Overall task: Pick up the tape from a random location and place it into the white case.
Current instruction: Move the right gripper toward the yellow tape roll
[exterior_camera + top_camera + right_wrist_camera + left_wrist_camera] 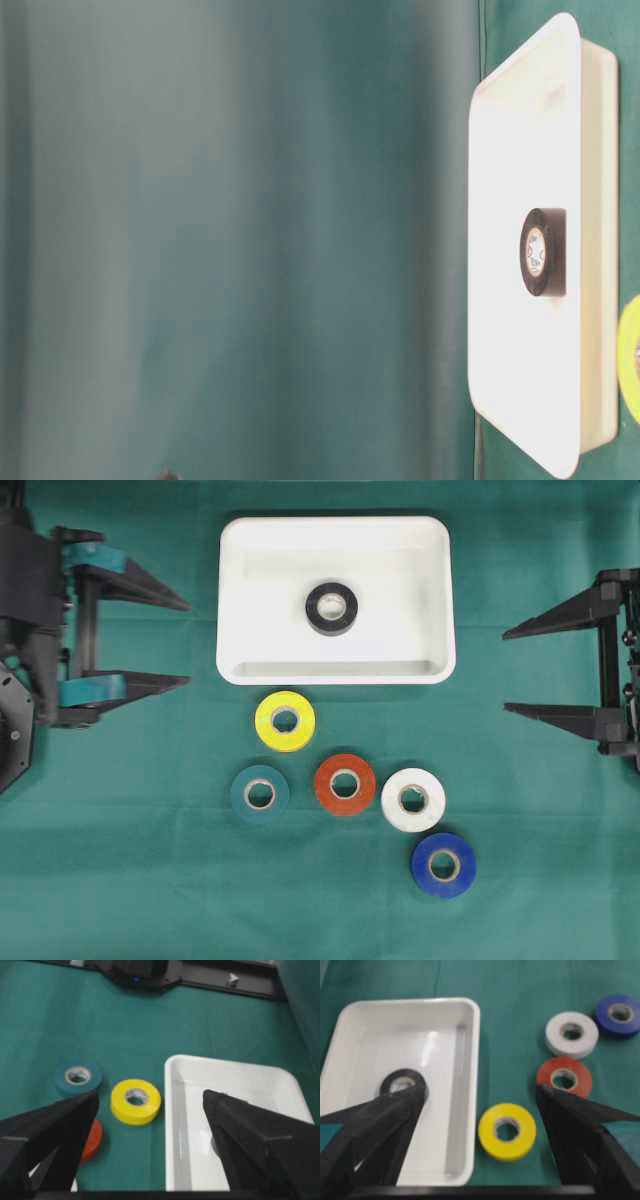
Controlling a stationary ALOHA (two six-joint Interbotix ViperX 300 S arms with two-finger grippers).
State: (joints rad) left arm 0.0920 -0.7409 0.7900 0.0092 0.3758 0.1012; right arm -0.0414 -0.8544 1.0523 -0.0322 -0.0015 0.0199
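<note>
The white case (336,670) lies at the top middle of the green cloth, with a black tape roll (332,608) flat inside it. Below the case, loose on the cloth, lie yellow (285,735), teal (260,776), red (345,805), white (413,820) and blue (443,885) tape rolls. My left gripper (188,643) hangs open at the left edge, level with the case and well clear of it, holding nothing. My right gripper (505,672) is open and bare at the right edge. In the left wrist view the yellow roll (492,1140) sits between my spread fingers.
A green cloth covers the whole table. The arm bases stand at the far left and right edges. The table-level view shows the case (525,100) and the black roll (542,252) side-on, with blurred green in front.
</note>
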